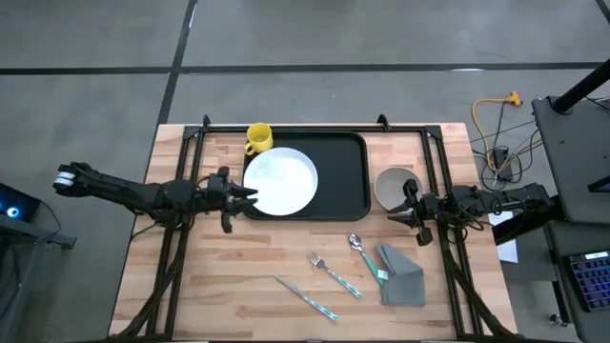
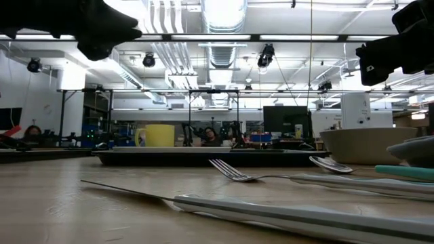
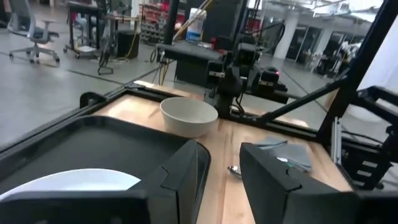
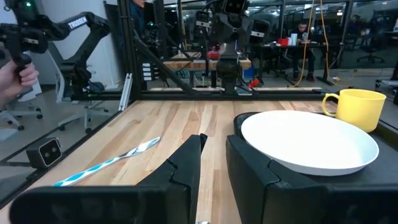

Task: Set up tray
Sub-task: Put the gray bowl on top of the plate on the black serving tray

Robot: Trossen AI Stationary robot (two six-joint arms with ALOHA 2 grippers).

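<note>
The black tray (image 1: 345,176) lies flat on the far middle of the table. A white plate (image 1: 281,181) rests on its left part, and its rim reaches the tray's left edge. My left gripper (image 1: 250,195) (image 3: 222,155) is open and hovers at the plate's left rim, pointing right. My right gripper (image 1: 400,211) (image 4: 213,146) is open too, just near of the beige bowl (image 1: 393,187), pointing left. In the low view both grippers hang well above the tabletop.
A yellow mug (image 1: 258,138) stands at the tray's far left corner. The bowl stands on the table right of the tray. Spoon (image 1: 356,243), fork (image 1: 334,273), teal-handled knife (image 1: 307,298) and grey napkin (image 1: 402,276) lie on the near part. A person's hand (image 4: 15,74) shows beyond the table.
</note>
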